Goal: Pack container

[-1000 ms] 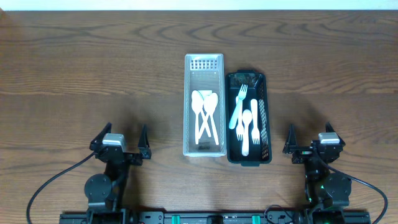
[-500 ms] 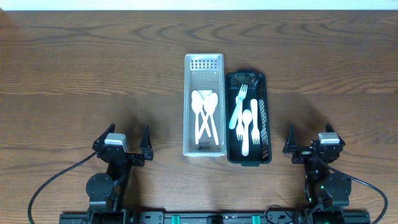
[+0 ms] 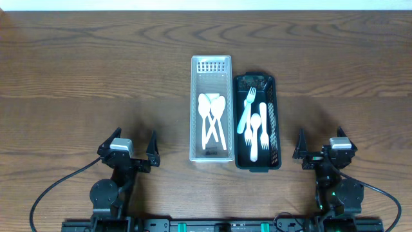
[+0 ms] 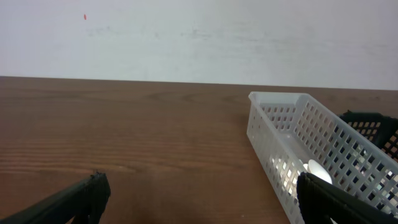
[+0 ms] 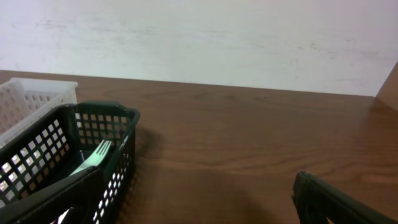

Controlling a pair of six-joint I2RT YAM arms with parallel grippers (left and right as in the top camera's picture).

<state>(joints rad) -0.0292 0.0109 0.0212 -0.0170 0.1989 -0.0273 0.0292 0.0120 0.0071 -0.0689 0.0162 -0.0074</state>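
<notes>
The white perforated basket (image 3: pixel 210 64) lies at the centre of the tabletop (image 3: pixel 96 64), long axis running 12 to 6 o'clock, with a few white plastic spoons (image 3: pixel 212 113) crossed in its 6 o'clock half. Just beside it at 3 o'clock, and set slightly toward 6, is the black perforated basket (image 3: pixel 257 165), which holds pale forks (image 3: pixel 250 96) and a white spoon (image 3: pixel 255 122) lying lengthwise. Neither basket nor any utensil has moved from a second ago. At about 7 o'clock of the baskets, the left claw (image 3: pixel 132 143) hovers near the tabletop's edge, fingers (image 4: pixel 68 199) spread wide with nothing between them; it has drifted a touch toward 3 o'clock since the earlier frames. Its wrist view shows the white basket's far corner ahead at 2 o'clock. At about 4 o'clock of the baskets, the right claw (image 3: pixel 320 143) is unchanged, likewise wide open and empty, with the black basket's end wall at 9 o'clock in its view.
</notes>
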